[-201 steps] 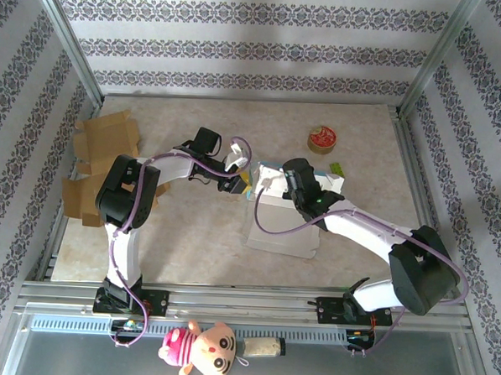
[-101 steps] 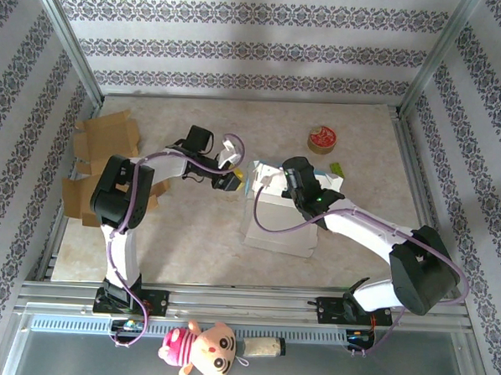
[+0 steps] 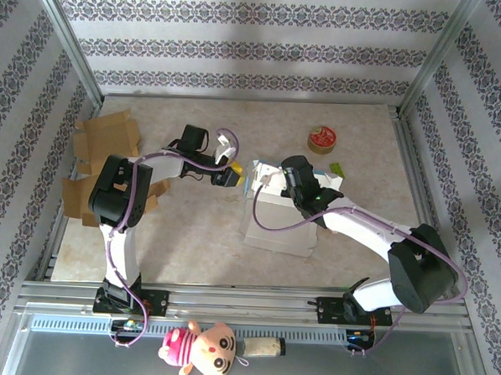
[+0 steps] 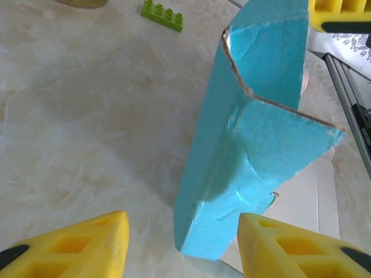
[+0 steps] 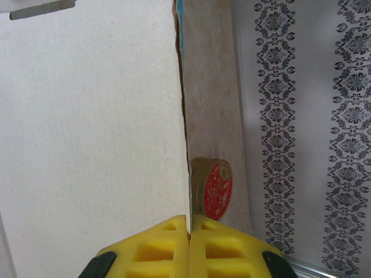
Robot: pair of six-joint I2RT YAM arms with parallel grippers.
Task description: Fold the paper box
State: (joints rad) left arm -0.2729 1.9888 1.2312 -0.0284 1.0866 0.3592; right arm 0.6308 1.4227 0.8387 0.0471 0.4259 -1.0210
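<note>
Right end effector [image 5: 189, 240] pinches the paper box [image 3: 280, 227] wall; left end effector [image 4: 182, 246], spread around its blue flap [image 4: 249, 133], probably folds it inward next.

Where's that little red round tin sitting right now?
From above, the red round tin sits far back on the right, just beyond the green toy brick and the paper box.

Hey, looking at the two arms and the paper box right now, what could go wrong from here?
1. The left gripper stands open at the creased blue cardboard flap, not gripping it, so the flap could flop back unfolded.
2. The right gripper looks shut on a thin edge of the white paper box; a hard pull might tear it.
</note>
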